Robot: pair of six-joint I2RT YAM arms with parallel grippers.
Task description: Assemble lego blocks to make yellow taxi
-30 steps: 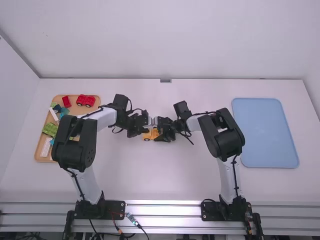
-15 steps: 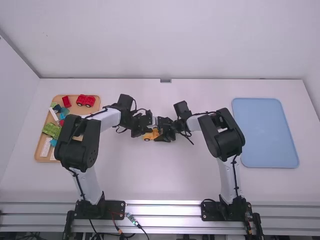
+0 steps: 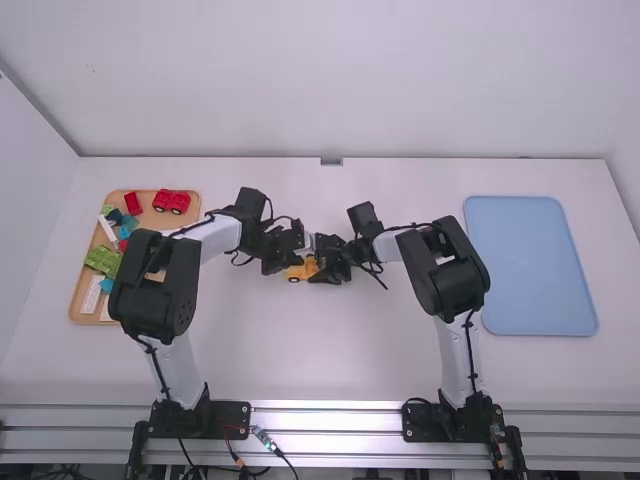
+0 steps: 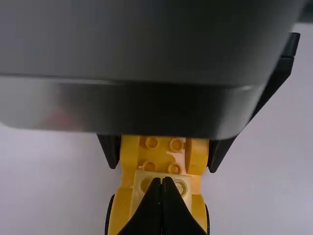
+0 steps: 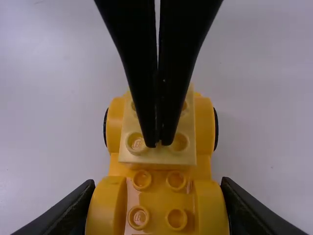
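A yellow toy car [image 3: 295, 273] stands on the table between the arms. My left gripper [image 3: 287, 262] is over its left part, fingers shut together; in the left wrist view my left gripper [image 4: 162, 180] has its tips on a pale yellow block [image 4: 142, 188] lying on the car. My right gripper [image 3: 322, 268] is shut on the car's other end, and in the right wrist view the right gripper [image 5: 159, 200] has one finger on each side of the yellow car [image 5: 159, 215]. The pale block [image 5: 156, 155] sits on the studs, under the left fingertips.
At the far left a wooden tray [image 3: 88, 308] holds a red toy car [image 3: 171, 201], a green block [image 3: 102, 260] and several other pieces. On the right side lies a blue tray [image 3: 532, 265].
Over the last second my left arm has shifted slightly right, over the car, and then held still. The right arm has kept its place.
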